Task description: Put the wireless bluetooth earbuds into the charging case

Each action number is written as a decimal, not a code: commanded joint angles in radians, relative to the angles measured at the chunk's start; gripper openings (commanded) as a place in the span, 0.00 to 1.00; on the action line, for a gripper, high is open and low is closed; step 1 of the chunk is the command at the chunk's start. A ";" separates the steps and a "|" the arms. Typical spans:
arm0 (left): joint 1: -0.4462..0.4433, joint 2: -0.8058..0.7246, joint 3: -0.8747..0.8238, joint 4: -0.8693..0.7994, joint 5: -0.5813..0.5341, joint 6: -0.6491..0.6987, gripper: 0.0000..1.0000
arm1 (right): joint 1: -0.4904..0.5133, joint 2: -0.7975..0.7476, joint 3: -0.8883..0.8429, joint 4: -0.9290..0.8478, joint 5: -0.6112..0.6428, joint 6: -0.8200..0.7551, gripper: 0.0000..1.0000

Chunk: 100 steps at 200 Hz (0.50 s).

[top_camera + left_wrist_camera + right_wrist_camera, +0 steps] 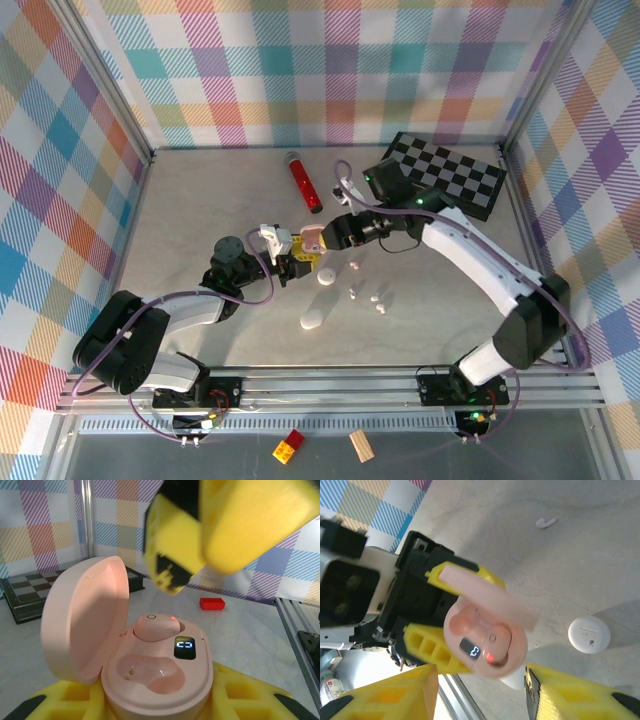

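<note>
The left end effector (296,260) clamps the open pink charging case (160,682), steadying its wells upward for loading. 1 pink earbud (156,628) sits inside the case. The right end effector (480,695) hovers just above the case, fingers apart.

Left arm (190,310) reached in low from the lower left, folded at the elbow. Its left gripper (292,262) sat near frame centre, clamped on the pink case (150,695). Right arm (470,250) arched over from the lower right, with the right gripper (322,240) right next to the left one, jaws apart.
</note>
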 commanded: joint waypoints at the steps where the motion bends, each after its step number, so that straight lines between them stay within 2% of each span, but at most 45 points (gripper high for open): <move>1: 0.017 -0.018 0.001 0.062 -0.004 -0.003 0.27 | -0.003 -0.089 -0.064 0.055 0.021 -0.032 0.49; 39: 0.030 -0.028 -0.013 0.073 -0.025 -0.011 0.27 | -0.093 -0.233 -0.277 0.247 0.063 0.144 0.49; 59: 0.032 -0.020 -0.020 0.086 -0.031 -0.018 0.27 | -0.174 -0.275 -0.390 0.338 0.088 0.252 0.48; 76: 0.032 -0.012 -0.024 0.116 -0.028 -0.037 0.27 | -0.235 -0.253 -0.455 0.401 0.080 0.319 0.47; 100: 0.033 -0.021 -0.031 0.134 -0.032 -0.043 0.27 | -0.279 -0.138 -0.486 0.450 0.049 0.356 0.47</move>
